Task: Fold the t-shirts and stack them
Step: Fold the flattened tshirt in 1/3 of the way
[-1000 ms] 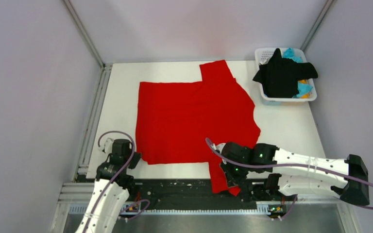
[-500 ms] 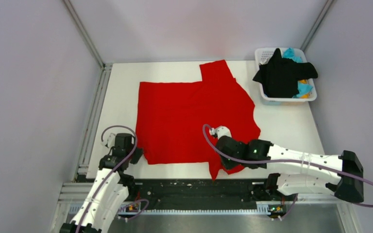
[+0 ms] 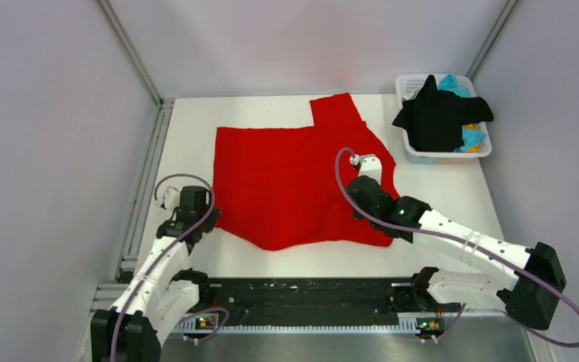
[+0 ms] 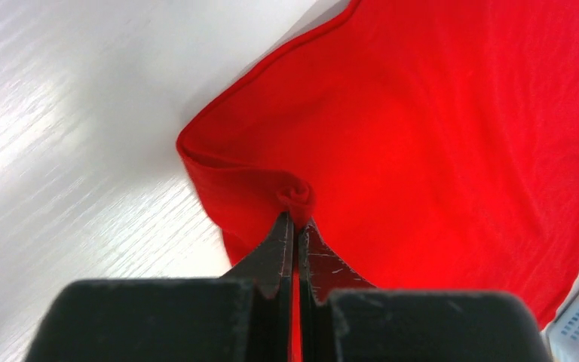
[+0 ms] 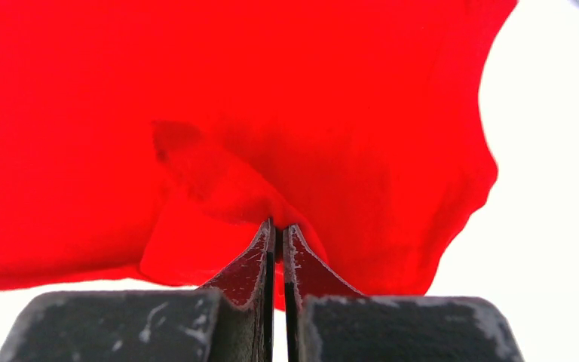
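Note:
The bright red t-shirt (image 3: 294, 177) lies spread on the white table, its near edge lifted and folded back. My left gripper (image 3: 205, 213) is shut on the shirt's near left corner, where the red cloth (image 4: 422, 136) bunches at the fingertips (image 4: 283, 226). My right gripper (image 3: 369, 188) is shut on the shirt's near right part, held over the shirt; the red cloth (image 5: 271, 113) hangs from its closed jaws. A black t-shirt (image 3: 439, 117) drapes over a white basket (image 3: 411, 154) at the far right, with cyan cloth (image 3: 449, 81) and a bit of orange cloth (image 3: 470, 127) beside it.
The table's left rail (image 3: 145, 181) runs beside my left arm. A black rail (image 3: 309, 294) with the arm bases lies along the near edge. Grey walls enclose the table.
Both grippers have moved away from the near edge, pulling the shirt's near edge up and back over itself. The right gripper went farthest, carrying the near sleeve off the table edge.

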`<act>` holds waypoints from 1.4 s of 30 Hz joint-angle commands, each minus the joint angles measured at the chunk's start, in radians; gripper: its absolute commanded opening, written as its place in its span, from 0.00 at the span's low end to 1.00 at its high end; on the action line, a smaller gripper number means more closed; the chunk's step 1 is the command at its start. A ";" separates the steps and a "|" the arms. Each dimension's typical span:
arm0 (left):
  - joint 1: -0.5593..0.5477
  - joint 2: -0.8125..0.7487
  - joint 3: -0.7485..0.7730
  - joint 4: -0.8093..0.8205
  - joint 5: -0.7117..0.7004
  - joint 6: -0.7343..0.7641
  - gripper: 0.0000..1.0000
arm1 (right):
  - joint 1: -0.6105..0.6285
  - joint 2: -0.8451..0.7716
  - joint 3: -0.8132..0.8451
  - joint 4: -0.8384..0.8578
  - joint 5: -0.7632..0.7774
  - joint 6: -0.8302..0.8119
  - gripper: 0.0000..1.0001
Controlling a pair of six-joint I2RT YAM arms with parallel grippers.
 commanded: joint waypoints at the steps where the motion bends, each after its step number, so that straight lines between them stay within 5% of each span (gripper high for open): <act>1: -0.001 0.073 0.087 0.099 -0.076 -0.003 0.00 | -0.052 -0.010 0.033 0.135 0.060 -0.087 0.00; 31: 0.046 0.340 0.227 0.167 -0.194 0.025 0.00 | -0.312 0.244 0.187 0.360 -0.110 -0.452 0.00; 40: 0.065 0.471 0.294 0.174 -0.187 0.034 0.00 | -0.355 0.471 0.283 0.471 -0.193 -0.772 0.00; 42: 0.065 0.496 0.302 0.173 -0.187 0.034 0.08 | -0.359 0.545 0.306 0.524 -0.191 -0.865 0.00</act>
